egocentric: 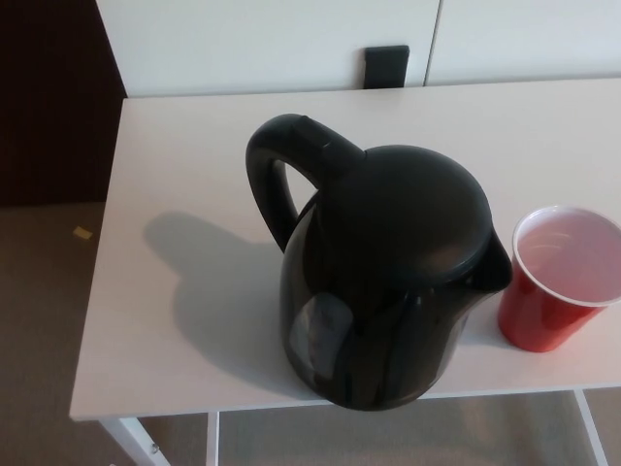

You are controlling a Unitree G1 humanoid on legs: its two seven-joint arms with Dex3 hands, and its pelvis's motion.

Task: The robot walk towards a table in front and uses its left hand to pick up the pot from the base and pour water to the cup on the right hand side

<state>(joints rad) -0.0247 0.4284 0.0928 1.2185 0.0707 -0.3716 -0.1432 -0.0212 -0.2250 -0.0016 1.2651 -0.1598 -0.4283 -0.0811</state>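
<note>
Neither hand shows in the head view, so whether either is open or closed cannot be told. On the pale surface [165, 136] a dark shadow [209, 282] lies at about 9 o'clock from the black pot [388, 282]. The pot stands upright near the front edge — handle [281, 165] toward 10 o'clock, spout toward 3 o'clock. Just beside the spout stands the red cup [558, 282], upright.
</note>
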